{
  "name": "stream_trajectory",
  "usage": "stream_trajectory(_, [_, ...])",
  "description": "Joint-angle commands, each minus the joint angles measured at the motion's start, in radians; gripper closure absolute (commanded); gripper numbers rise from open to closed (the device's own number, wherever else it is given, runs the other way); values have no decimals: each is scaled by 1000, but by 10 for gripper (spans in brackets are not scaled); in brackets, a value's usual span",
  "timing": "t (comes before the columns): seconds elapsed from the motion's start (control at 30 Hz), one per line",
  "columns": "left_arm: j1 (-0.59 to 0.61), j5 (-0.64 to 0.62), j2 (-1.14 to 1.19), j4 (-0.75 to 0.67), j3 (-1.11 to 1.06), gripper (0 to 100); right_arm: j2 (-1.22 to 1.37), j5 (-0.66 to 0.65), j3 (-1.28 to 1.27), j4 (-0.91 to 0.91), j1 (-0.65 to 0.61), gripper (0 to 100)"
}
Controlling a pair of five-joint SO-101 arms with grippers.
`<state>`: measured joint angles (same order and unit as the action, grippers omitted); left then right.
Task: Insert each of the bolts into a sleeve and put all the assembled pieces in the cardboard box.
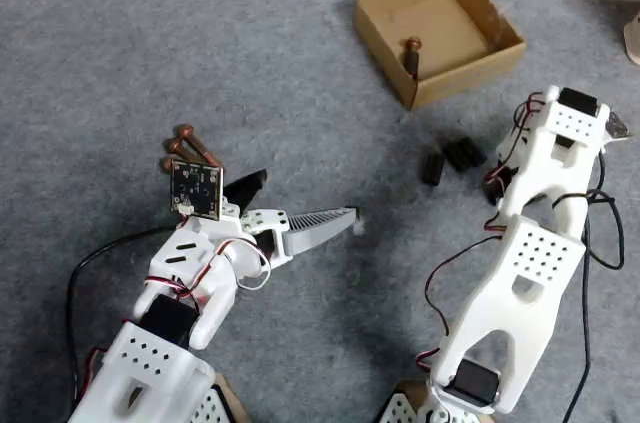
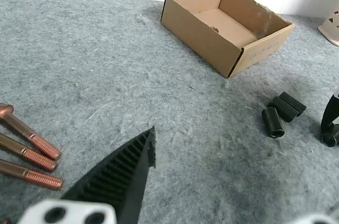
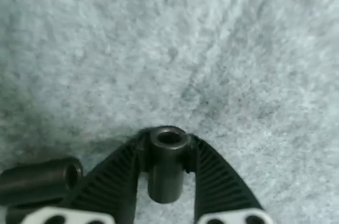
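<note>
Right pincer (image 3: 168, 145) clamps a sleeve (image 3: 166, 173) at its tips, spare sleeve (image 3: 39, 179) just beside; left pincer (image 1: 308, 195) wide, empty, bolts (image 2: 26, 152) close alongside — tip-only hold could let the sleeve twist as a bolt enters.

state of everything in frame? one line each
left gripper: open, empty
right gripper: shut on held sleeve
held sleeve: upright, no bolt in it
bolts: four, bare, lying flat
loose sleeves: lying on their sides, empty
cardboard box: open
assembled piece: inside the box
</note>
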<state>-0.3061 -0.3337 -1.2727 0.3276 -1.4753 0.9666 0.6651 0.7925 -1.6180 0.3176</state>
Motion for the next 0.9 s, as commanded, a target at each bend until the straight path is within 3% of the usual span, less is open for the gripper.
stream_trajectory(0.0, [-8,8,-10,-21,15,473,-27,-123,2,-41,-76,995])
stream_trajectory(0.1, [22,8,-5,21,82,524,-82,-163,1,-134,-99,995])
stream_trajectory(0.23, [197,8,-12,201,214,710,-127,-224,-8,-137,-119,995])
stream_trajectory(0.4, [360,8,-12,258,259,856,-127,-249,-51,-136,-156,995])
stream_trajectory(0.87, [378,6,-13,259,33,878,-127,-250,-71,-134,-166,995])
